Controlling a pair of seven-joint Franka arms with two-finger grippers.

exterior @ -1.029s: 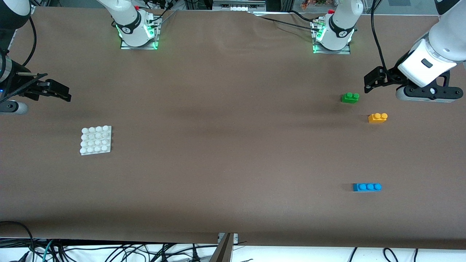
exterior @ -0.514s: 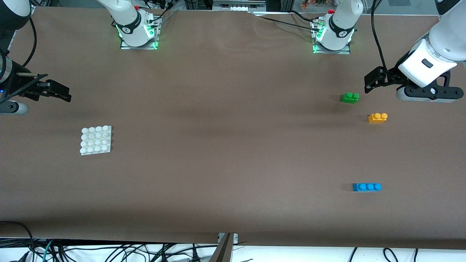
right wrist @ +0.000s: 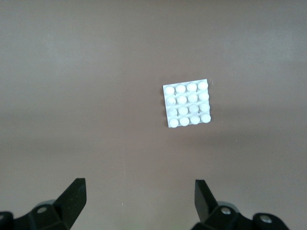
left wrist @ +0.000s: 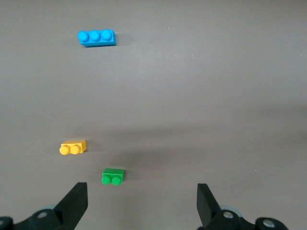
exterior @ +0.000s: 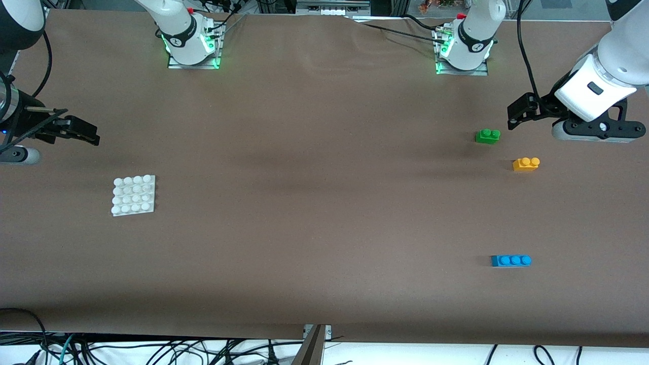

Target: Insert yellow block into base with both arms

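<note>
The yellow block (exterior: 526,163) (left wrist: 73,147) lies on the brown table near the left arm's end, studs up. My left gripper (exterior: 518,112) (left wrist: 142,191) hangs open and empty over the bare table beside the green brick (exterior: 488,136) (left wrist: 113,176), apart from the yellow block. The white studded base (exterior: 133,195) (right wrist: 188,103) lies flat near the right arm's end. My right gripper (exterior: 81,130) (right wrist: 139,188) hangs open and empty over the table close to that end's edge, short of the base.
A blue three-stud brick (exterior: 511,260) (left wrist: 97,37) lies nearer to the front camera than the yellow block. The two arm bases (exterior: 191,48) (exterior: 462,53) stand with green lights along the table's back edge. Cables hang below the front edge.
The right gripper has shifted slightly, sitting a little lower in the front view. The left arm and all bricks have stayed where they were.
</note>
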